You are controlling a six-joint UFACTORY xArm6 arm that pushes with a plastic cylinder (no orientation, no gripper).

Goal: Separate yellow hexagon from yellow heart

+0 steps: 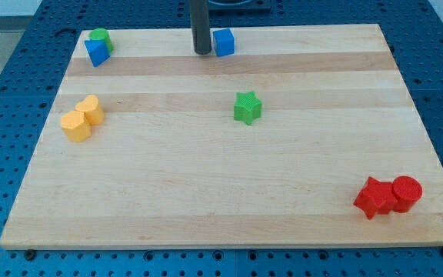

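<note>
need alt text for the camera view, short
Yellow hexagon and yellow heart touch at the wooden board's left; my tip stands far off at the top edge, beside a blue cube.

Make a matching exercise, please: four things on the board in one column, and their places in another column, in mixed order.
Things:
1. green star
2. yellow hexagon
3. blue cube
4. red cylinder

Places:
A. view's bottom right corner, against the red star
B. view's left side, against the yellow heart
C. near the board's middle, alone
D. view's top edge, just right of my tip

Pairs: 1-C, 2-B, 3-D, 4-A
</note>
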